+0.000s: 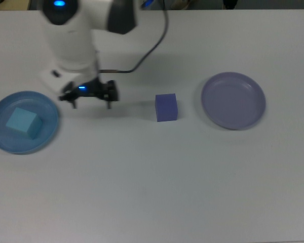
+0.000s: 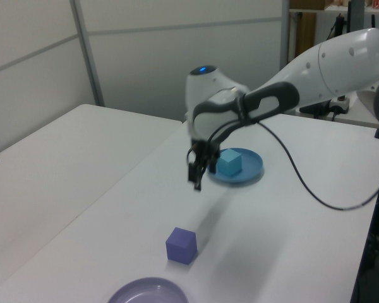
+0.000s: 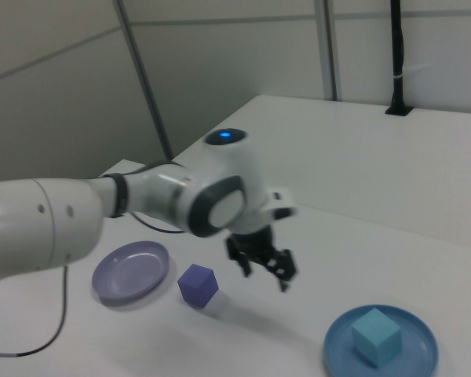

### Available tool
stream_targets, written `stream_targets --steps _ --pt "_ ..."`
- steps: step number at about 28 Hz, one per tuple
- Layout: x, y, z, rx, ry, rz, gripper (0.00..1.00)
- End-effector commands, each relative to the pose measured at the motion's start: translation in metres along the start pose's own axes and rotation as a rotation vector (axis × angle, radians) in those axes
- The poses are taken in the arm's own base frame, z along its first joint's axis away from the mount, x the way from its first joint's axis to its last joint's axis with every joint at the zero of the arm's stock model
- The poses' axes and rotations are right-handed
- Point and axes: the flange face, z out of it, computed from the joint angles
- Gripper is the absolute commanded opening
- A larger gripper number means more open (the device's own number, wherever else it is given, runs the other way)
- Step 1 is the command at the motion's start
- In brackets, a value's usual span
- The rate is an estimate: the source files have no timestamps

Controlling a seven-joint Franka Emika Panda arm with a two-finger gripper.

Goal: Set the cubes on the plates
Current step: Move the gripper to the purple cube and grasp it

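Cyan cube (image 1: pixel 23 122) rests inside the blue plate (image 1: pixel 0 139) at the top view's left. Purple cube (image 1: pixel 166 107) sits on the table (image 1: pixel 167 192), between the gripper (image 1: pixel 91 104) and the lavender plate (image 1: pixel 233 100). Gripper hangs above the table with fingers spread apart, holding nothing, between blue plate and purple cube.

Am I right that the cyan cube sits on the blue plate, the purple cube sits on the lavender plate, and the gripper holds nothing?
Not quite: the purple cube rests on the bare table, apart from the lavender plate, as the top view shows. The cyan cube does sit on the blue plate, and the gripper holds nothing.
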Motion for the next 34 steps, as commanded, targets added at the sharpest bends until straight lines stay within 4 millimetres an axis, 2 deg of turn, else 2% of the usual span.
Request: stream_targets --steps 1,2,6,7,12,14,18,25,29,32,34 --pt "-0.015 -0.07 -0.002 0.006 -0.04 -0.026 1.0" --pt "-0.017 -0.091 0.0 0.006 -0.052 -0.043 1.0" --pt "-0.02 -0.124 0.008 0.006 -0.068 -0.064 1.0" --pt "-0.023 -0.137 0.013 0.005 -0.077 -0.067 1.0" --pt "-0.029 -0.158 0.024 0.003 -0.096 -0.085 1.0" --pt "-0.032 -0.172 0.03 0.002 -0.106 -0.099 1.0" --pt "-0.035 -0.181 0.036 -0.002 -0.113 -0.095 1.0" --pt "-0.032 -0.181 0.054 -0.002 -0.118 -0.072 0.99" --pt "-0.028 -0.176 0.052 -0.002 -0.101 -0.049 0.86" --pt "-0.028 -0.177 0.051 0.0 -0.099 -0.018 0.63" --pt "-0.028 -0.181 0.05 -0.004 -0.098 -0.006 0.54"
